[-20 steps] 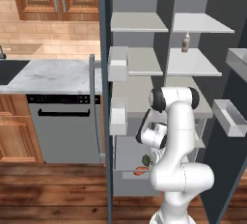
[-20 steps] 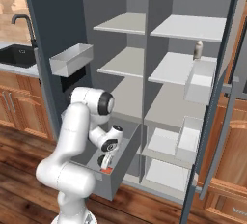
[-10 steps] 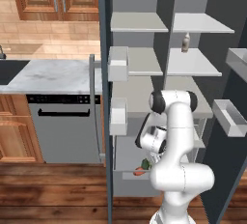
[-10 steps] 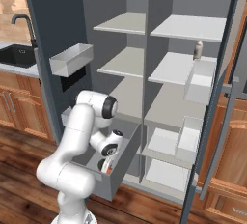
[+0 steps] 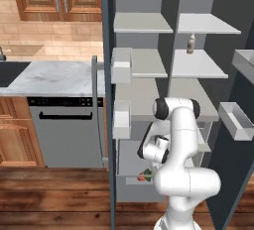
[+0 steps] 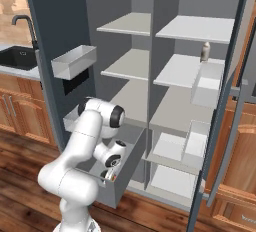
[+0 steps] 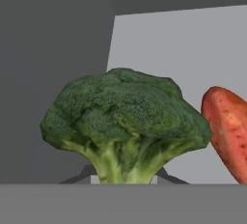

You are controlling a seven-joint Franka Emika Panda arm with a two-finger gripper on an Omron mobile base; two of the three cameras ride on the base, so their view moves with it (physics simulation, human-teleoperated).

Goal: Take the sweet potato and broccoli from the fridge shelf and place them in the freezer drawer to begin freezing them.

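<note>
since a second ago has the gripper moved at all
Yes. The gripper has dropped lower into the freezer drawer, carrying the broccoli.

The broccoli (image 7: 126,121) is right in front of my hand camera, a lumpy dark-green head on a paler green stem, and the stem points down toward my fingertips. The sweet potato (image 7: 228,129) is just beside it on the right in this view, an oblong orange-red lump with small darker marks, standing nearly upright; its right part is cut by the picture edge. Both are inside the freezer drawer (image 6: 126,173), a deep grey box that is pulled out, with grey walls and floor behind them.
</note>
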